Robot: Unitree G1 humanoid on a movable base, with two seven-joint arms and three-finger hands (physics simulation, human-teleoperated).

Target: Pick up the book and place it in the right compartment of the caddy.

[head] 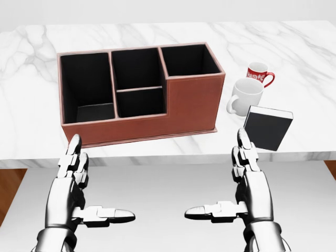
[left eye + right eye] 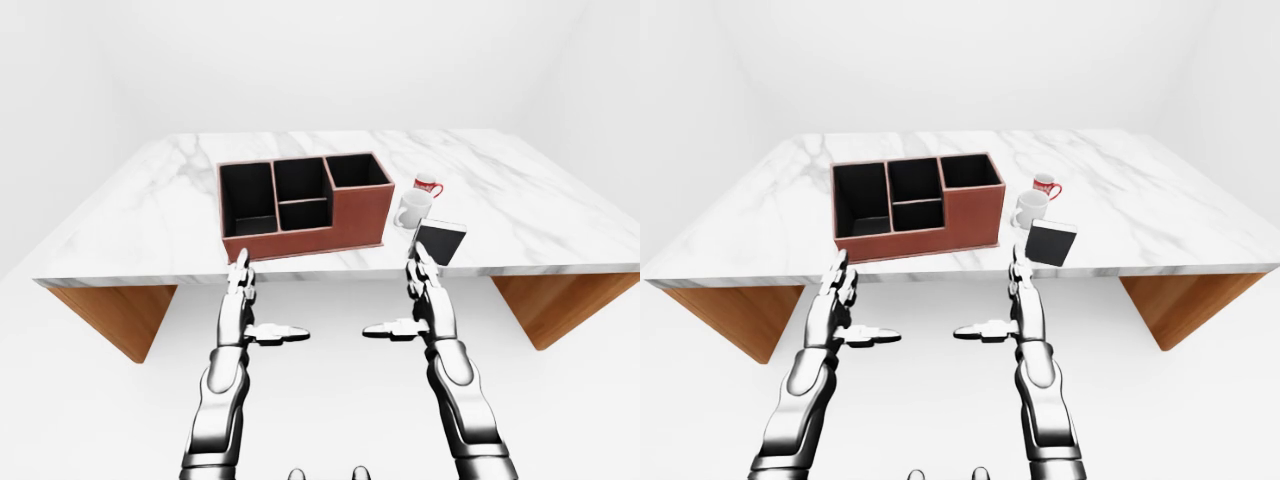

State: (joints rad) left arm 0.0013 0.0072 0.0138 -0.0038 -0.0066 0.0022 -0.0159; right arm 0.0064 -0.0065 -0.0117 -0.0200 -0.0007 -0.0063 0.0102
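1. Right hand (image 1: 247, 178) hangs open just below the book (image 1: 268, 127); left hand (image 1: 73, 181) is open too, holding nothing.
2. Reach not begun: the next move is lifting the right hand onto the book.
3. Book stands right of the caddy (image 1: 137, 94) near the bench (image 1: 31, 126) edge, dark cover toward the robot, long axis apparently upright, tilted.

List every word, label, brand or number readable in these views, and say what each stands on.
Red mug: a white marking on its side, too small and blurred to read.
Book: plain dark cover, no text visible.
White mug: no markings.
Caddy: no label.
Nothing legible anywhere.
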